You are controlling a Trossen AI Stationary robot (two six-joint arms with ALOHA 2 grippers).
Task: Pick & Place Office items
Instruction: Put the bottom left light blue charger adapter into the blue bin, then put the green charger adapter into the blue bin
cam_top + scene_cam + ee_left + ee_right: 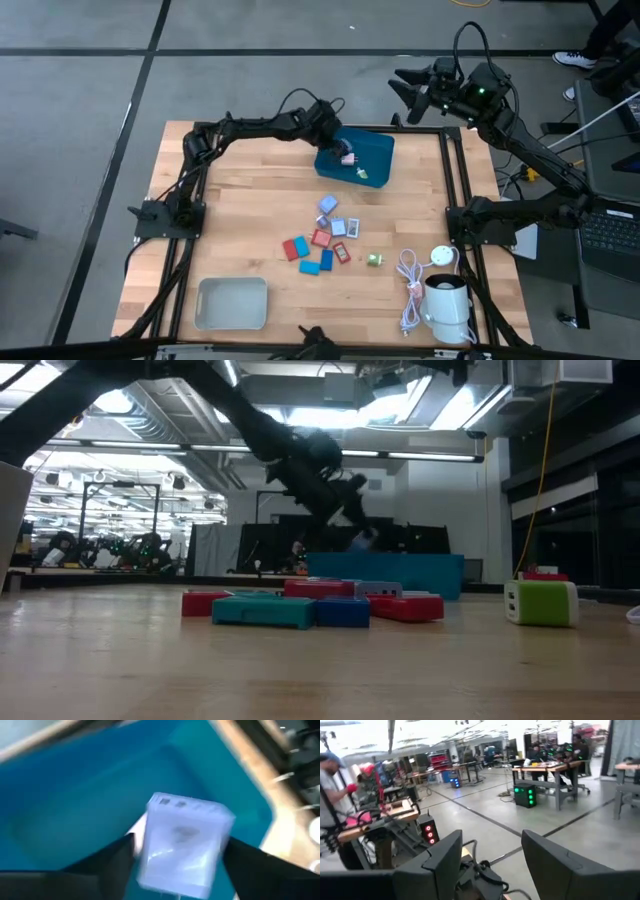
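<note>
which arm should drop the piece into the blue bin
Left. The left gripper already holds a lavender piece over the blue bin; the right gripper sits open, off the table's far edge.

Grey concrete floor (80,150), workbenches (555,767), ceiling strip lights (250,448)

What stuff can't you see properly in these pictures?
- Inside the blue bin: the low view shows only its side wall, and in the high view the left pincer covers part of it.
- The lavender block: blurred in the left wrist view, so its markings are unreadable.
- The green bit: too small in the high view to tell its shape.
</note>
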